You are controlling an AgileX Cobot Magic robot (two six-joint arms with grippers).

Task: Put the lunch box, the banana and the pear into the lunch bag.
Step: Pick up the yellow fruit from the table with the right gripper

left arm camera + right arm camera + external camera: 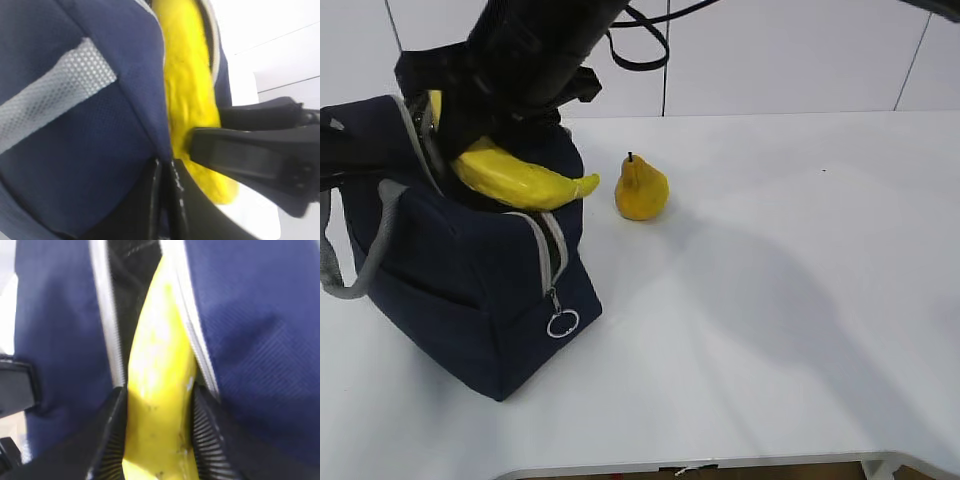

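The right tool [157, 435] grips the banana [520, 180] between its ribbed pads [207, 445], holding it in the unzipped mouth of the lunch bag [470, 290], one end inside and the tip jutting out over the bag's edge toward the pear [641, 190]. The left tool [167, 200] is clamped on the navy fabric at the bag's rim, just beside the banana. The pear stands upright on the white tabletop [790, 300], near the bag but apart from it.
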